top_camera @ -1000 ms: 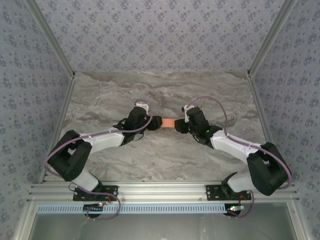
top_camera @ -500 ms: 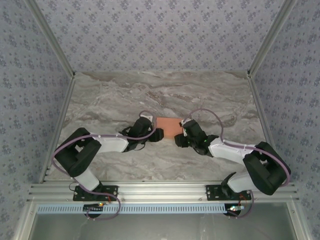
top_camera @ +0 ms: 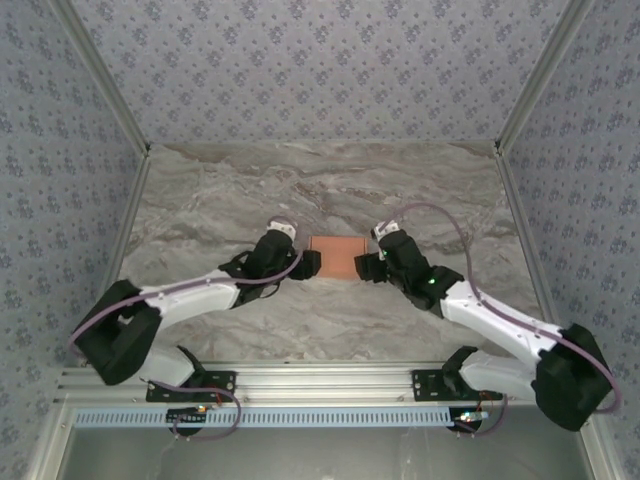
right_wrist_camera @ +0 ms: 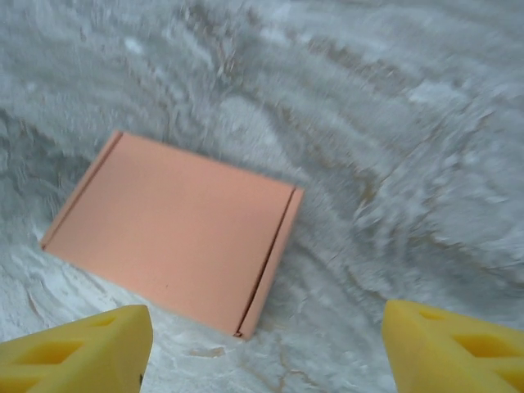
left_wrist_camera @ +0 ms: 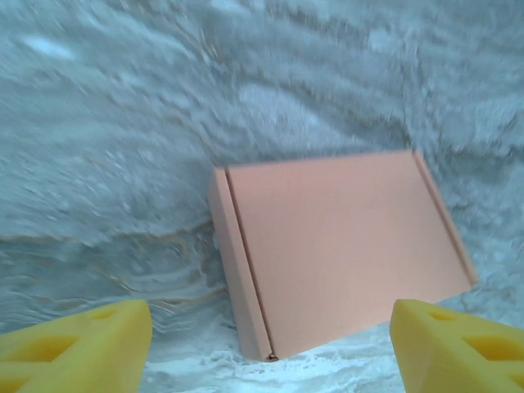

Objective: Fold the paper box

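The paper box [top_camera: 337, 256] is a closed, flat salmon-orange box lying on the marble table, mid-table between the two arms. My left gripper [top_camera: 308, 264] stands just off its left edge, and my right gripper [top_camera: 366, 266] just off its right edge. In the left wrist view the paper box [left_wrist_camera: 344, 246] lies flat ahead of my left gripper [left_wrist_camera: 270, 348], whose yellow fingers [left_wrist_camera: 82, 348] are spread wide and touch nothing. The right wrist view has the paper box [right_wrist_camera: 176, 229] ahead and to the left of my right gripper [right_wrist_camera: 266, 348], also open and apart from it.
The marble table [top_camera: 220, 190] is walled by patterned panels [top_camera: 60, 150] at the left, back and right. An aluminium rail [top_camera: 320, 380] carrying both arm bases runs along the near edge.
A second ago the box hung pinched between both grippers. It now lies flat on the table; both grippers have let go, opened wide and drawn slightly back.
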